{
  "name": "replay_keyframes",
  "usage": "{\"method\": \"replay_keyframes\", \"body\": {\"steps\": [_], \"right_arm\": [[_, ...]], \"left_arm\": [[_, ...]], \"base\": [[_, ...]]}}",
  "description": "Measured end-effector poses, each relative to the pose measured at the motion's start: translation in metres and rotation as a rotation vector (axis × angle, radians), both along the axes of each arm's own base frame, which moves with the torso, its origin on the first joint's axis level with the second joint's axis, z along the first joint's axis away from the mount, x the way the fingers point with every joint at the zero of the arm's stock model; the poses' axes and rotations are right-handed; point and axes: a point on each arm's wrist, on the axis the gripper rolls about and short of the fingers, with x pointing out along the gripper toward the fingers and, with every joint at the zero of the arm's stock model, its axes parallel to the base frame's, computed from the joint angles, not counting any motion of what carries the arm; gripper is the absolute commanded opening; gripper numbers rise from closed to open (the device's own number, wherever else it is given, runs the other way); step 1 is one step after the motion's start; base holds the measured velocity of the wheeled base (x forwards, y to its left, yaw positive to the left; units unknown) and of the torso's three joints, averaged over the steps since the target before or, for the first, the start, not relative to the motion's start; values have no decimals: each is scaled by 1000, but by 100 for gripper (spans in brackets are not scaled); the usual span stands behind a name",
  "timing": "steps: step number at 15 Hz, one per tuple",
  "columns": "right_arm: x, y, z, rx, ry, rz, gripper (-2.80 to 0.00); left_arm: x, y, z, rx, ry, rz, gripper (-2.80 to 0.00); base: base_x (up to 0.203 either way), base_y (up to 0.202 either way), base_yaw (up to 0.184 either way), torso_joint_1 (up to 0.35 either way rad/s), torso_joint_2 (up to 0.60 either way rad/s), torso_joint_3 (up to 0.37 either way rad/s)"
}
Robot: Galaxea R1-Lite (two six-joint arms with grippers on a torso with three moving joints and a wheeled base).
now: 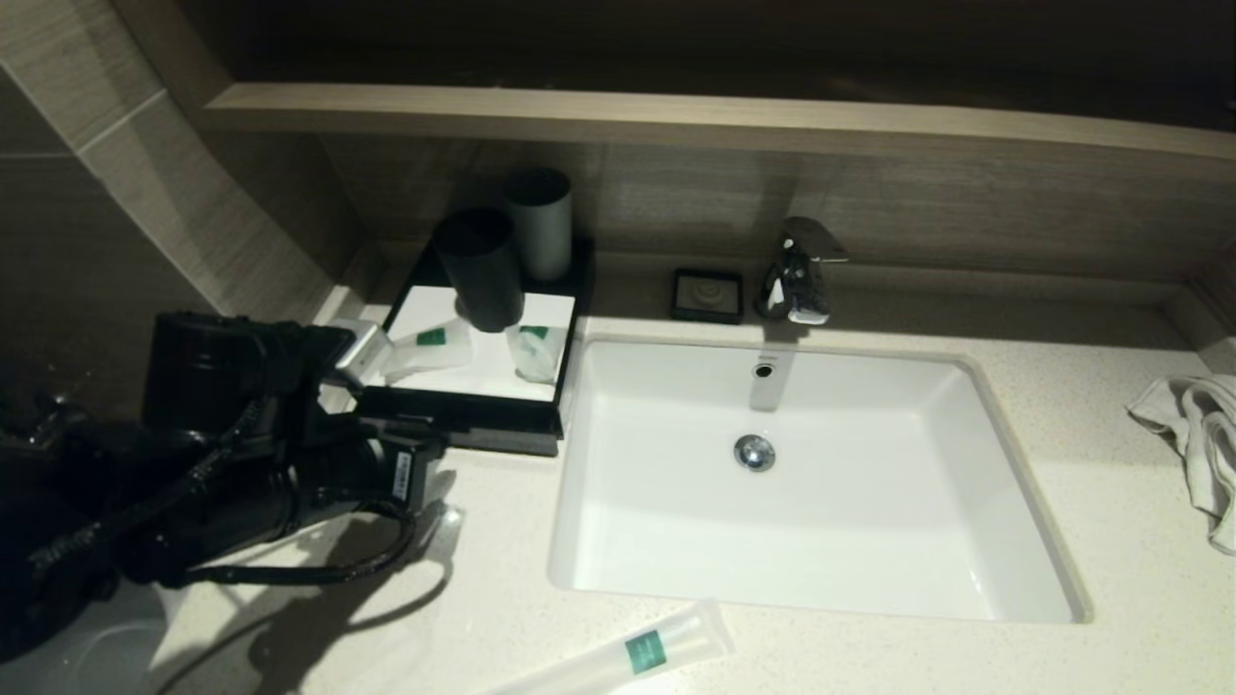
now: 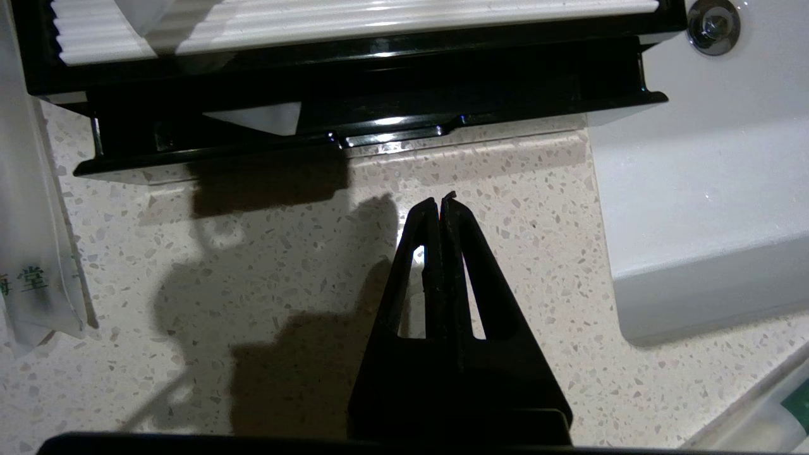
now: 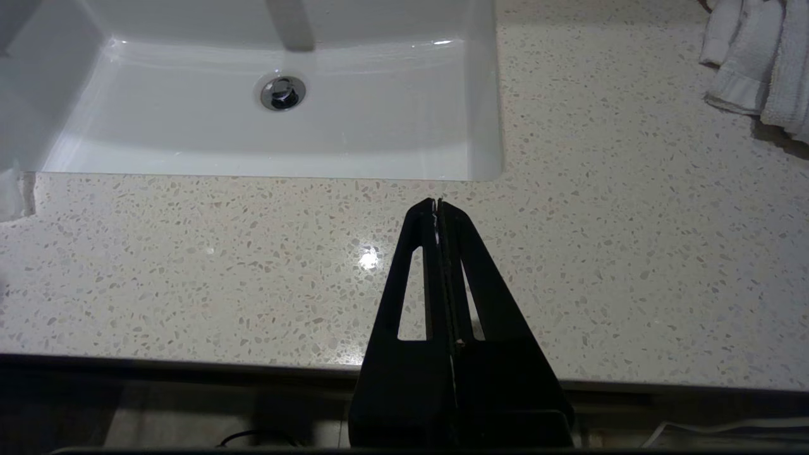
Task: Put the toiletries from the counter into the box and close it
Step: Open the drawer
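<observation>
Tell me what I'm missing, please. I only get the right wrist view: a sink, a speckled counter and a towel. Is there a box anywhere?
Observer: Yes. A low black box sits left of the sink, with two dark cups standing on it.
Operator: Anything lying on it?
Observer: Two clear packets with green labels rest on its white panel.
Operator: And the other arm?
Observer: The left gripper, shut and empty, hovers over the counter just in front of the box's drawer. Your right gripper is idle, also shut.
</observation>
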Motion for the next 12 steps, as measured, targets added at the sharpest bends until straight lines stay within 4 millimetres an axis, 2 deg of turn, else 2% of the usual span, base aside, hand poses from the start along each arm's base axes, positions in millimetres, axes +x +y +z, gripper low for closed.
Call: {"method": "replay_keyframes", "body": {"steps": [12], "right_arm": [[0, 0, 0, 0, 0, 0, -280]], "left_arm": [[22, -11, -12, 33, -13, 61, -280]], "base": [[0, 0, 0, 0, 0, 0]]}}
